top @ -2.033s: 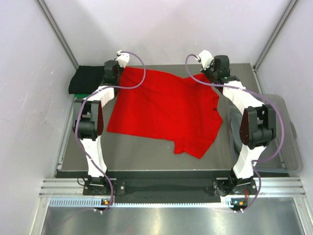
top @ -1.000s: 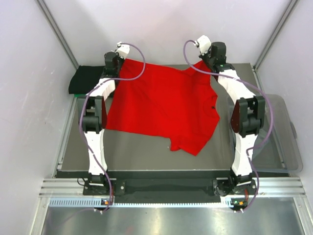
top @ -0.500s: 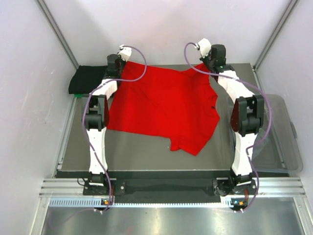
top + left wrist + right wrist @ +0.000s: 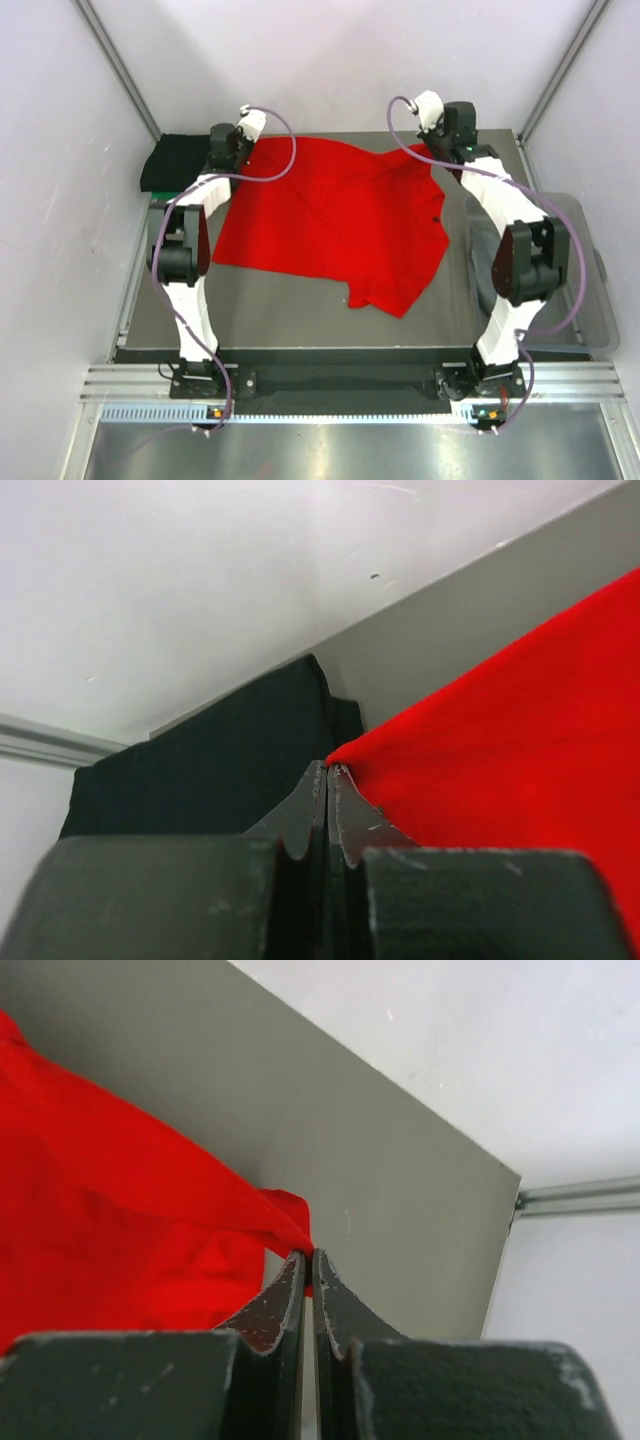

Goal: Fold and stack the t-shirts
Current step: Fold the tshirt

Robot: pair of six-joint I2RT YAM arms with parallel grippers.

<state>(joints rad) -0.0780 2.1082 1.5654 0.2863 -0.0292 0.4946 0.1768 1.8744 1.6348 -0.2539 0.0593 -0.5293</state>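
A large bright red t-shirt (image 4: 335, 220) lies spread over the grey table, one sleeve hanging toward the near edge. My left gripper (image 4: 233, 150) is shut on the shirt's far left corner; the left wrist view shows the red cloth (image 4: 520, 740) pinched at the gripper (image 4: 329, 770). My right gripper (image 4: 440, 145) is shut on the far right corner; the right wrist view shows the red cloth (image 4: 120, 1210) caught at the gripper (image 4: 308, 1255). A black t-shirt (image 4: 175, 163) lies folded at the far left corner, also in the left wrist view (image 4: 200, 770).
A clear plastic bin (image 4: 590, 290) stands on the table's right side. White walls and metal frame posts close in the back and sides. The table's far edge (image 4: 400, 1100) runs just beyond both grippers.
Both grippers have carried the shirt's far corners back, then slightly nearer and outward. The right arm has swung right. The shirt's far edge now sags a little between them.
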